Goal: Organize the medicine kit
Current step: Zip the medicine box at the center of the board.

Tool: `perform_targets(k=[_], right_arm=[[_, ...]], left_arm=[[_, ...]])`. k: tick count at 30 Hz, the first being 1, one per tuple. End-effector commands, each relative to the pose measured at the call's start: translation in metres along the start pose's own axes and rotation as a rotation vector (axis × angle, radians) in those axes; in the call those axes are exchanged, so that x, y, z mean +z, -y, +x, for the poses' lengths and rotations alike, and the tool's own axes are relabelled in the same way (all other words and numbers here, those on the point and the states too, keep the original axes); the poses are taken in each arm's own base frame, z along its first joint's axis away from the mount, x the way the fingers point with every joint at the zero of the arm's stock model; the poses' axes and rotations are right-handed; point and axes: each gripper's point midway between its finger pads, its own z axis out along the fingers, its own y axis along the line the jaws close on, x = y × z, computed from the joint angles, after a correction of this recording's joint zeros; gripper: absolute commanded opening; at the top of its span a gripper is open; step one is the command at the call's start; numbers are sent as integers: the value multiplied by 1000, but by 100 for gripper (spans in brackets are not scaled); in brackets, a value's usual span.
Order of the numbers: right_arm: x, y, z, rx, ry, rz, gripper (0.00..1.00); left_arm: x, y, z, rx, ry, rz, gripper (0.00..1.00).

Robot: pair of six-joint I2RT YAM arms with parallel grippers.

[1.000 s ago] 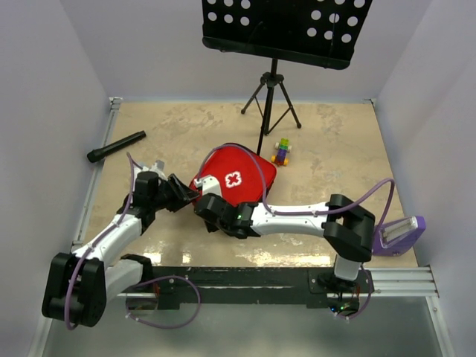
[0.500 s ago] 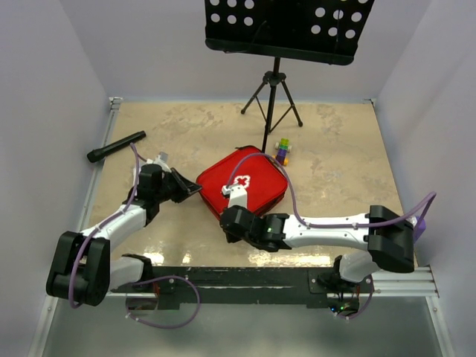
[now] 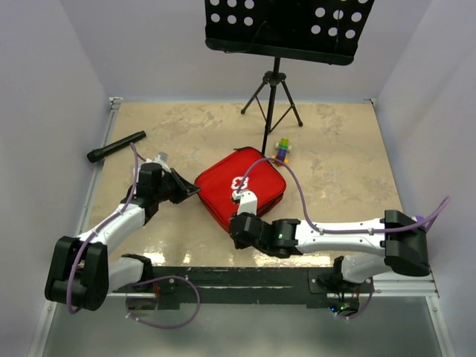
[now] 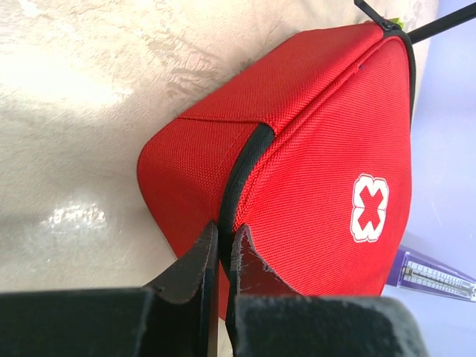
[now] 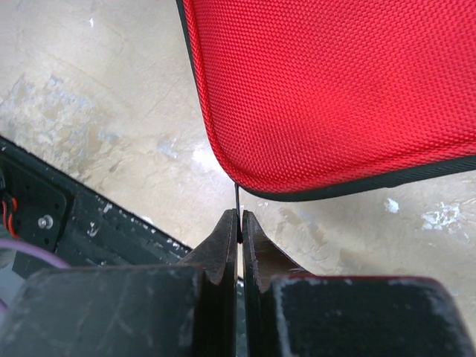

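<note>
Top: closed kit (image 3: 223, 190) sits mid-table (image 3: 349, 156), turned corner-on. Its far corner is just beside a stand (image 3: 273, 97) leg and near the blocks (image 3: 282, 151). Open surface to its right and far left. Flashlight (image 3: 117, 146) well apart, by the left edge.
Left wrist: left gripper (image 4: 223, 249) pinched on the kit's black edge trim.
Right wrist: right gripper (image 5: 239, 219) clenched on a thin black tab (image 5: 237, 197) at the kit's near corner, close to the front rail (image 5: 67, 216).
</note>
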Motion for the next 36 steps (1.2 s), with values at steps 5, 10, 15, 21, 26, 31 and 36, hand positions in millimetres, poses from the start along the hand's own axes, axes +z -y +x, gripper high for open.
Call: perform_targets(k=[5, 10, 15, 21, 26, 31, 36], right_arm=[[-32, 14, 41, -92, -160, -13, 0], [-30, -7, 43, -103, -169, -102, 0], [-4, -47, 19, -177, -112, -97, 0], [31, -98, -11, -295, -64, -87, 0], [53, -122, -15, -335, -69, -93, 0], [51, -124, -15, -300, -74, -97, 0], [40, -107, -5, -271, -93, -84, 0]], left_arm=[[-16, -76, -49, 72, 188, -352, 0], [-22, -57, -46, 94, 131, -275, 35], [-40, -33, -14, 92, 54, -117, 94], [-59, -6, 29, 54, -30, 118, 100], [-62, 3, 42, 72, -50, 218, 100], [-52, -10, 44, 83, -74, 170, 85], [-37, -21, 30, 64, -14, 110, 36]])
